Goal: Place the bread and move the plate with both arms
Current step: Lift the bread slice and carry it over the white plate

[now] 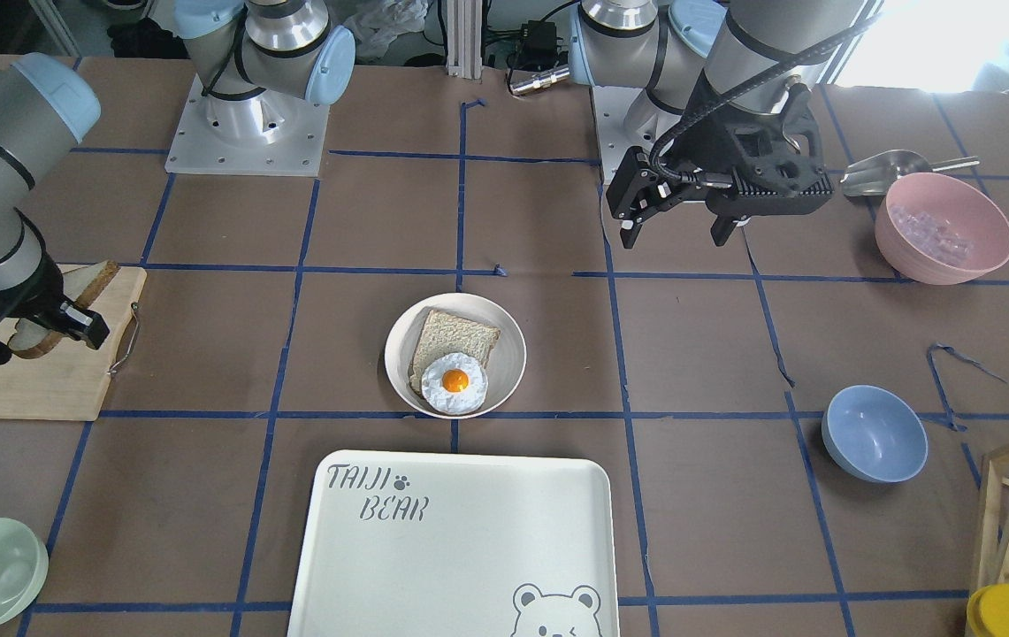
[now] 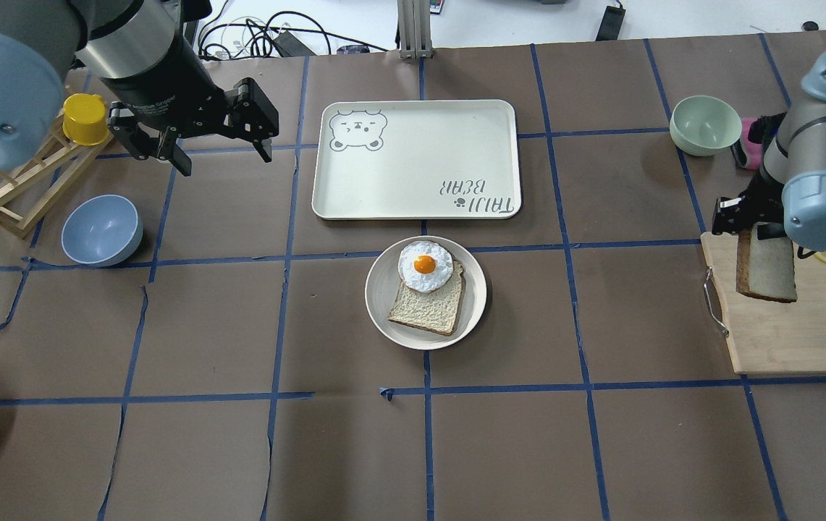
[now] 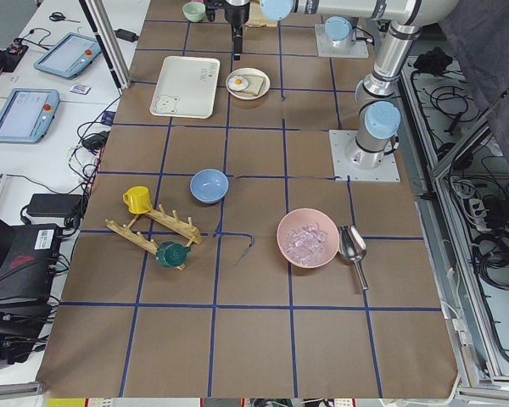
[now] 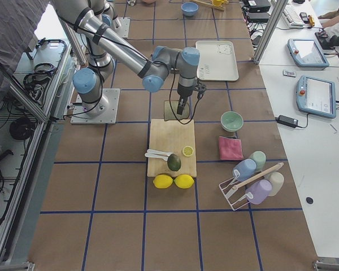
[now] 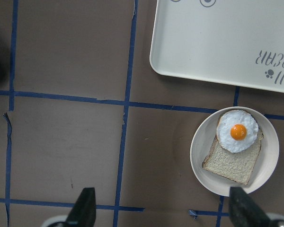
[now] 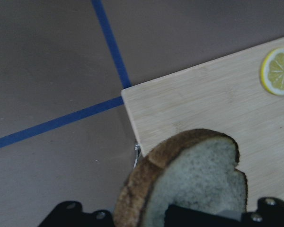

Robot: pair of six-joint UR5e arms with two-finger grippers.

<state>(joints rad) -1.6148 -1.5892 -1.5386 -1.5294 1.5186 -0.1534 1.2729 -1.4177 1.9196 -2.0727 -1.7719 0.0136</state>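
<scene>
The bread [image 2: 767, 269], a thick slice with a dark crust, is held on edge in my right gripper [image 2: 749, 224], just above the wooden cutting board [image 2: 789, 333]. It shows in the lower middle of the right wrist view [image 6: 194, 175] and also shows in the front view [image 1: 34, 341]. The cream plate [image 2: 378, 289] sits at mid-table and holds a smaller tan slice [image 2: 431, 307] and a fried egg [image 2: 425, 265]. My left gripper [image 2: 195, 141] is open and empty. It hovers high over the table, to the far left of the plate. Its view looks down on the plate [image 5: 199, 151].
The bear tray [image 2: 416, 159] lies just beyond the plate. A pale green bowl [image 2: 706, 124] stands near the right arm. A blue bowl [image 2: 101, 230] and a wooden rack with a yellow cup [image 2: 83, 119] are near the left arm. A pink bowl [image 1: 944, 227] stands beside the left base.
</scene>
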